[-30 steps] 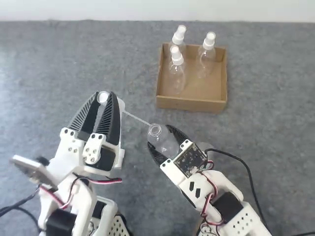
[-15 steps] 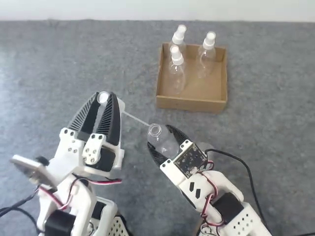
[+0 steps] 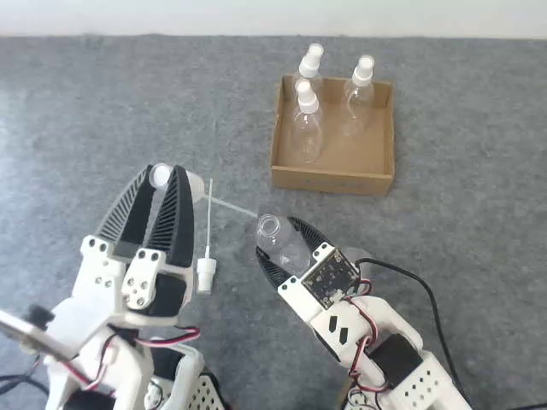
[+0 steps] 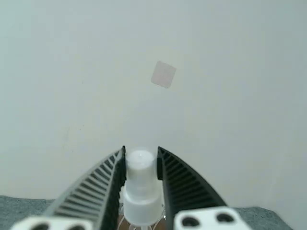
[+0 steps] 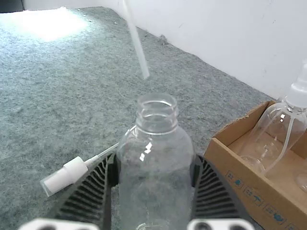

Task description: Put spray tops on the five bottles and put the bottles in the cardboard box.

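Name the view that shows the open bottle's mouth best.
Right wrist view: the open bottle sits close up, mouth and neck plain. High view shows it small, from above. Left wrist view faces the wall.

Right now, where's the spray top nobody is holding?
In the high view the loose spray top lies on the carpet between the two arms, beside the left gripper and near the open bottle the right gripper holds.

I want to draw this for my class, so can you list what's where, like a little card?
left gripper: shut on a spray top, tube pointing toward open bottle
right gripper: shut on the open bottle
carpet: spare spray top lying flat
cardboard box: three capped bottles standing inside
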